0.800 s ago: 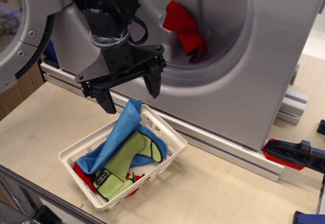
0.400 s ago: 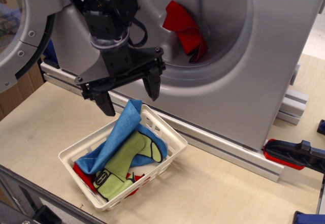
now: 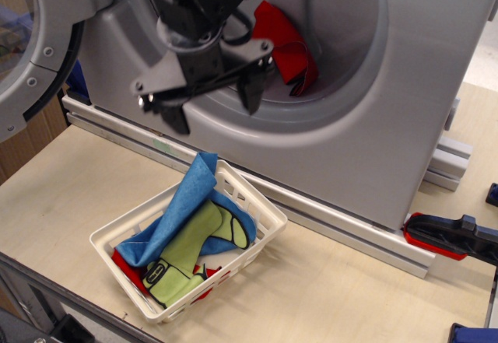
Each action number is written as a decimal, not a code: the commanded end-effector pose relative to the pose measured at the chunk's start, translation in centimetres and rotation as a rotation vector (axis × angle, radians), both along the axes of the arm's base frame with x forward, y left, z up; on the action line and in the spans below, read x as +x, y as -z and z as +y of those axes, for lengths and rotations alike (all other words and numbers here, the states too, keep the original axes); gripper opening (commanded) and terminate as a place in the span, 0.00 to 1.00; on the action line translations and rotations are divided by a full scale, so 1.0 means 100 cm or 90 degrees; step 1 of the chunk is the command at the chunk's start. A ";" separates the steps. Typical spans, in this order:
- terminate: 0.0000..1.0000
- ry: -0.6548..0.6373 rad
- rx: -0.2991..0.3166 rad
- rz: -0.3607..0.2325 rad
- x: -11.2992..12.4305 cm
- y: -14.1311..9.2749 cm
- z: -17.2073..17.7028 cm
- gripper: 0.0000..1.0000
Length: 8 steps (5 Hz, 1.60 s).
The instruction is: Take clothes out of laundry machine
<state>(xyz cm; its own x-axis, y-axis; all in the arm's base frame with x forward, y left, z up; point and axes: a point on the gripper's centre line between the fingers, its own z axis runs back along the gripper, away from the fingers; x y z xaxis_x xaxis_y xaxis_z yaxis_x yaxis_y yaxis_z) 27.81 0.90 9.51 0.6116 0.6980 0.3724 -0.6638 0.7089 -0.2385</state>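
Observation:
The red cloth [image 3: 289, 50] lies crumpled inside the drum hole of the grey laundry machine [image 3: 373, 133], against the drum's lower right wall. My gripper [image 3: 214, 103] is open and empty, its two black fingers spread wide and pointing down. It hangs in front of the drum's lower left rim, to the left of the red cloth and apart from it. The arm partly hides the cloth's left edge.
The round porthole door [image 3: 35, 47] stands open at the left. A white slotted basket [image 3: 264, 218] on the wooden table holds a blue cloth [image 3: 187, 203], a light green cloth [image 3: 191, 250] and some red cloth underneath. A red and blue clamp [image 3: 447, 236] lies at the right.
The gripper has risen from above the basket and moved right, toward the drum hole. It stays open. The cloths have not moved.

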 end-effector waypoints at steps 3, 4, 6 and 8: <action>0.00 0.048 -0.026 -0.224 0.072 -0.030 -0.008 1.00; 0.00 0.045 -0.052 -0.250 0.092 -0.033 -0.014 1.00; 0.00 0.016 -0.031 -0.077 0.125 0.006 -0.019 1.00; 0.00 0.038 -0.040 -0.089 0.125 0.017 -0.025 0.00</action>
